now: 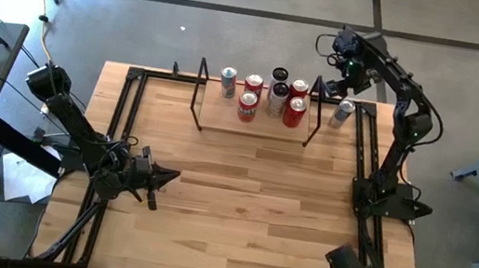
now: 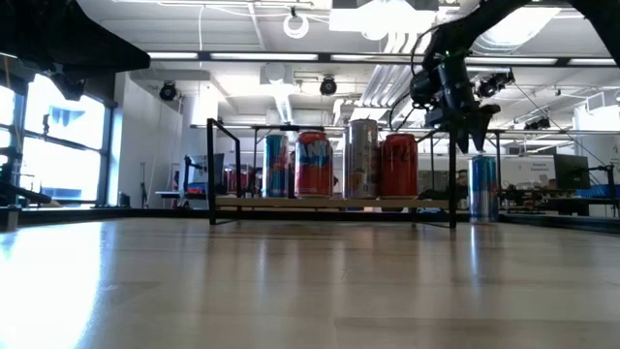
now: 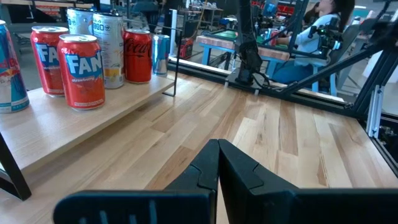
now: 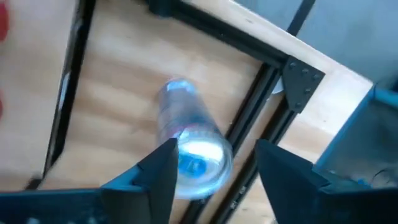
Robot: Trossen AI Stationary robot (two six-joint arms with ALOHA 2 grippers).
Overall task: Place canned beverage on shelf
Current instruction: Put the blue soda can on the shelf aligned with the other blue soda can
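**Seven cans on the shelf, one blue can beside it**

Seven cans stand upright on the shelf (image 1: 254, 129), which sits along the far edge of the bench (image 1: 246, 220), near its middle. Among them are a striped can (image 1: 228, 82) at the left end of the group, some red cans (image 1: 247, 107) and a tall silver can (image 1: 277, 99).

One more, the blue can (image 1: 343, 113), is not on the shelf. It stands upright on the bench just outside the right rod frame of the shelf, near the far right corner and close to the black rail (image 1: 364, 152) that runs along the right edge.

The right hand (image 1: 338, 85) hangs above this blue can. In the right wrist view its fingers (image 4: 158, 171) are spread, with the can top (image 4: 198, 160) between them, and they do not touch the can; in the low view the hand (image 2: 465, 131) is higher than the can (image 2: 482, 187). So the hand is released and holds nothing.

The left hand (image 1: 163, 178) waits well above the bench near the left edge, pointing to the middle. Its fingers (image 3: 214, 171) are pressed together, clenched on nothing.
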